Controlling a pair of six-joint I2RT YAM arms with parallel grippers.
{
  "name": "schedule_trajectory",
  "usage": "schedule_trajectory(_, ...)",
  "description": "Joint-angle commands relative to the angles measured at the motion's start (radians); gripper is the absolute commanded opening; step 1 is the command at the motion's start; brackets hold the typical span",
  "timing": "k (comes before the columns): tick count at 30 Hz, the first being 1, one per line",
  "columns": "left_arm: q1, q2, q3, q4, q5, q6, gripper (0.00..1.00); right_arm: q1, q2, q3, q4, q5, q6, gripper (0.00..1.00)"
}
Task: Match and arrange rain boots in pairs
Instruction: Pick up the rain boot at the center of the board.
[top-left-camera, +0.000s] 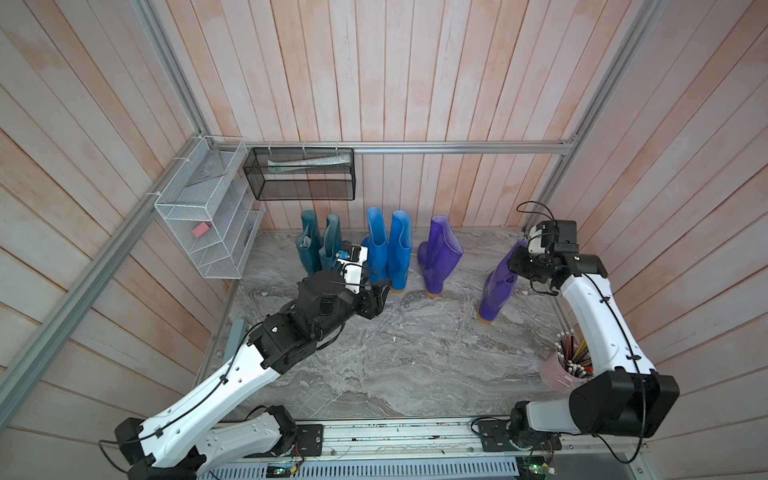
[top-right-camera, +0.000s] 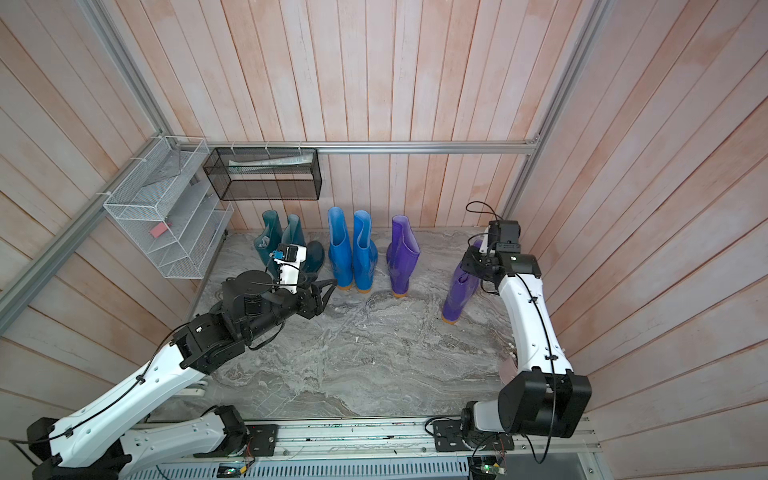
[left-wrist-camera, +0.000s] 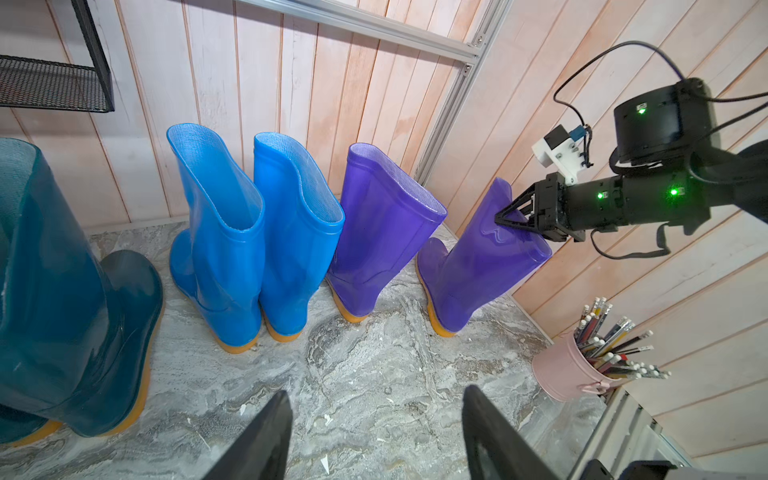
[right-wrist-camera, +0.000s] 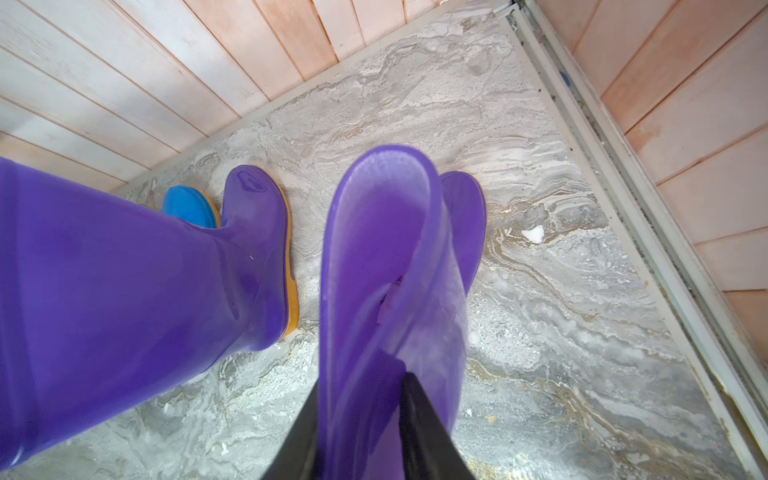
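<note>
Nearest the front, and diagonally farthest from the black mesh basket (top-left-camera: 299, 174) hung on the back wall, a pink cup of pencils (top-left-camera: 559, 370) is stood on the grey marbled table (top-left-camera: 415, 353).

Closer to the basket, in front of its end on the right arm's side, the left tool (top-left-camera: 384, 291) is held high over bare table. In the left wrist view its fingers (left-wrist-camera: 266, 436) are seen spread well apart, and nothing is gripped between them.

Well out from the basket toward the right arm, the right tool (left-wrist-camera: 505, 218) is closed on the top rim of the leaning purple boot (left-wrist-camera: 478, 270). The soft shaft wall is pinched between the fingers, and in the right wrist view the boot mouth (right-wrist-camera: 374, 249) is seen squeezed out of round. This boot is tilted, with its top carried away from the basket. Its orange sole appears to be set on the table, though contact cannot be confirmed.

Farther back, a row is formed along the wall below the basket. The teal boots (top-left-camera: 309, 237) are stood directly beneath it, one of them partly hidden by the left arm's wrist camera. The blue boots (top-left-camera: 376, 245) are placed just past the basket's end on the right arm's side, upright and pressed together, toes toward the wall. The upright purple boot (top-left-camera: 440, 257) is stood next beyond them, apart from the leaning one.

Adjoining the basket's other end, a white wire rack (top-left-camera: 203, 216) is fixed to the side wall, and a pink block (top-left-camera: 201, 229) is held in it.
</note>
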Motion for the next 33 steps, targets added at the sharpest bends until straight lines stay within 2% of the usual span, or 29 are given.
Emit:
schedule_trajectory(1,-0.005,-0.022,-0.004,-0.022,-0.04,0.003,0.66,-0.007,0.019,0.037,-0.01,-0.03,-0.037,0.2)
schedule_trajectory(5,-0.005,-0.028,-0.006,-0.036,-0.063,-0.006,0.66,-0.031,0.03,0.094,-0.019,-0.058,-0.075,0.13)
schedule_trajectory(11,-0.005,-0.031,0.003,-0.042,-0.079,-0.026,0.66,-0.036,0.098,0.257,-0.083,-0.09,-0.148,0.09)
schedule_trajectory(33,-0.005,-0.041,0.024,-0.058,-0.13,-0.056,0.66,0.005,0.387,0.632,-0.128,-0.193,-0.233,0.07)
